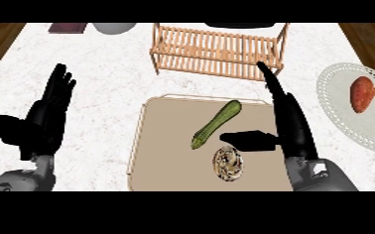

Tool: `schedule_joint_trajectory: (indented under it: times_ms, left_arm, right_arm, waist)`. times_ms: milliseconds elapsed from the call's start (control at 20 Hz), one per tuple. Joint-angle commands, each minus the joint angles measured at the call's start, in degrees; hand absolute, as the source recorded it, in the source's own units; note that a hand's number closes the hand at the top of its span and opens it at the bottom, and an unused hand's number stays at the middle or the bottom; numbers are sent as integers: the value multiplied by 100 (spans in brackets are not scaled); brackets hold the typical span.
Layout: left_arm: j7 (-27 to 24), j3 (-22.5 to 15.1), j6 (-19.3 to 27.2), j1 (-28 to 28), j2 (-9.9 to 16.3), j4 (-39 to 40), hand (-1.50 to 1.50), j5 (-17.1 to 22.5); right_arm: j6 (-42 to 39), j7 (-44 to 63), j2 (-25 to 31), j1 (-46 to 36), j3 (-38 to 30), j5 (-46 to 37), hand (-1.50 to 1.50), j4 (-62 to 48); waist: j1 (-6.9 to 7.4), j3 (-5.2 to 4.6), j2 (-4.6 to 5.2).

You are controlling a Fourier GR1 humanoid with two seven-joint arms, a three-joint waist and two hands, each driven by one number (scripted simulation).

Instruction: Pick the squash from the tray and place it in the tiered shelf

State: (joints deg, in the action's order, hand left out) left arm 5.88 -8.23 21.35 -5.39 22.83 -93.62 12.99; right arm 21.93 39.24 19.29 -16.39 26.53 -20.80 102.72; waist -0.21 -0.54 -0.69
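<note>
The squash [217, 123] — long, green and slender — is seen lying on the tan tray [164, 144], stretched diagonally from about 1 o'clock down to 7 o'clock, untouched by either hand. Just below it, toward 5 o'clock on the same tray, a round patterned item [228, 164] is found; what it is cannot be told. The right hand [289, 119] is held over the tray's right edge, its fingers straight and pressed together, pointed toward 11 o'clock, while the thumb is stuck out sideways toward 9 o'clock, near the squash's lower end yet apart from it; nothing is held. The left hand [51, 106] is seen at 9 o'clock over the white counter [102, 79], well apart from the tray, fingers straight and slightly spread, pointing up. The wooden tiered shelf [218, 49] stands at 12 o'clock, beyond the tray. At 3 o'clock a white plate [338, 104] bears a reddish-orange vegetable [362, 94] — and at 11 o'clock a grey bowl [113, 28] and a dark red object [67, 28] are partly shown.
</note>
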Motion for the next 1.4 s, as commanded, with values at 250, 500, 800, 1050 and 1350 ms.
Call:
schedule_joint_trajectory:
  times_ms: [250, 500, 800, 1050, 1350]
  left_arm:
    - [74, 2, -109, -41, 1, -98, 0, 34]
    - [141, -70, -50, -87, -22, -96, 0, -133]
    - [203, -62, -56, 43, -79, -245, 0, -90]
    - [165, 99, -73, -103, -81, -74, 0, -64]
    - [-219, -124, 51, 19, -494, 156, 0, -314]
  right_arm:
    - [-1908, 3695, -138, -1788, 651, -1104, -150, -226]
    - [-2266, 4285, -931, -2283, 844, -1439, -150, -1059]
    - [-2813, 4413, -1028, -2313, 816, -1612, -150, -1789]
    - [-3087, 4594, -1261, -2143, 731, -1720, -150, -1984]
    - [-2939, 4480, -1561, -1656, 802, -2283, -150, -1715]
  waist:
    - [128, 21, 14]
    - [140, 37, 41]
    - [100, 43, 34]
    - [-25, 45, 33]
    - [-55, 48, 44]
